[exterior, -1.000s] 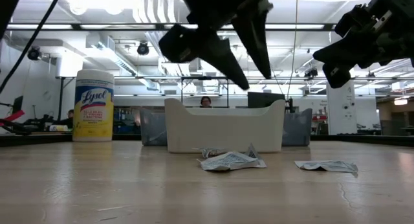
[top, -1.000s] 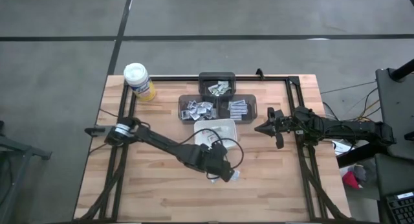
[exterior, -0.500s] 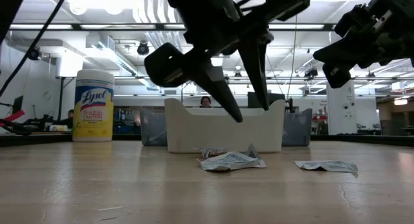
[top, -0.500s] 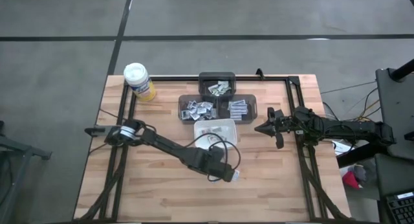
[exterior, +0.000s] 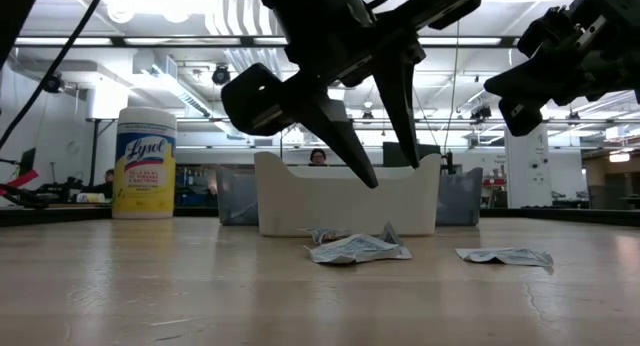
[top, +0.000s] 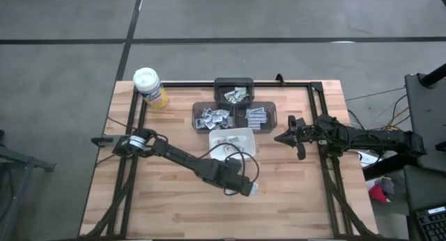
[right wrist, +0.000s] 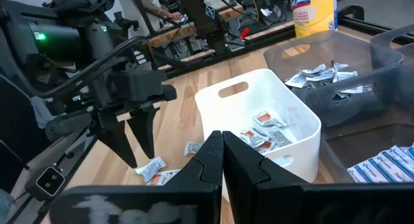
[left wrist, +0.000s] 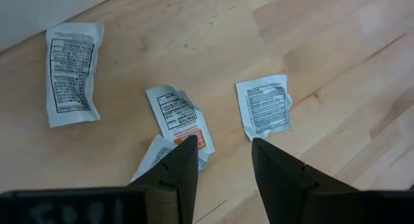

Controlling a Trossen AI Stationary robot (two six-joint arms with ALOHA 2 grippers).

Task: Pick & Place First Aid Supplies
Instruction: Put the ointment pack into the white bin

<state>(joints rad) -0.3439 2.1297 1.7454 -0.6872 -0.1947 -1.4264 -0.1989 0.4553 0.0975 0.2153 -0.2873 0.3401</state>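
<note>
We see the left gripper point(exterior: 372, 176) hanging above the wooden table point(top: 167, 206), just in front of the white dish point(top: 245, 139). Its two fingers point(left wrist: 277, 173) stand apart with nothing between them, pointing down at loose packets on the wood.

From the left wrist view, four packets lie below it. A packet with orange print point(left wrist: 180, 119) sits just by one fingertip, overlapping a second packet point(left wrist: 150, 158) that is partly hidden behind the finger. A white packet with grey print point(left wrist: 265, 107) lies just beside the other fingertip. A longer packet point(left wrist: 70, 72) rests further off, near the dish's wall.

In the low view, a crumpled packet point(exterior: 356, 248) lies under the gripper and another point(exterior: 506, 256) lies flat off to one side; the gripper is clear of both.

More packets point(right wrist: 264, 129) lie inside the white dish, and three dark bins point(top: 230, 114) behind it hold further packets.

The right gripper point(right wrist: 222, 141) waits in the air on the right side of the table, well apart from the dish, its fingers pressed together and empty.

A yellow canister with a white lid point(top: 149, 86) stands at the table's far left corner.
</note>
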